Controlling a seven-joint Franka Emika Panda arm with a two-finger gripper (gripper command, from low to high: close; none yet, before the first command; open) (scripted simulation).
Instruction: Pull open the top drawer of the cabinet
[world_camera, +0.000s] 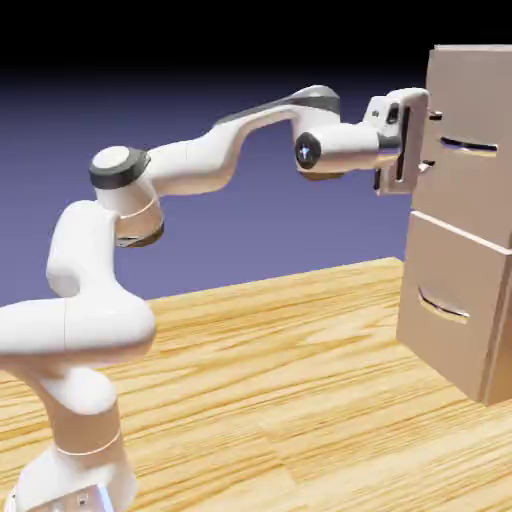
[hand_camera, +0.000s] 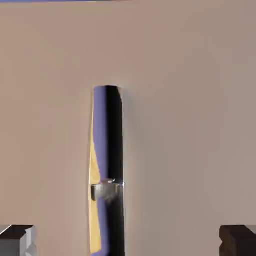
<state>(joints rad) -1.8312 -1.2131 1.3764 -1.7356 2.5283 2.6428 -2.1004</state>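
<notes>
Exterior view: a tall, boxy, tan-beige cabinet (world_camera: 452, 300) is standing on the pale wooden table (world_camera: 230, 400), at the exterior view's right. The white jointed robot arm (world_camera: 190, 165) is reaching toward it. The top drawer, a flat tan-beige front (world_camera: 462, 190), is sitting above the lower drawer on the cabinet. The white two-finger gripper (world_camera: 432, 140) is facing that front, wide open and holding nothing. Its fingers are pointing at the cabinet. The thin, shiny, bar-shaped handle (hand_camera: 115, 150) is lying ahead, its long side running up and down the hand view, between the fingertips' two lines but nearer the left one.
</notes>
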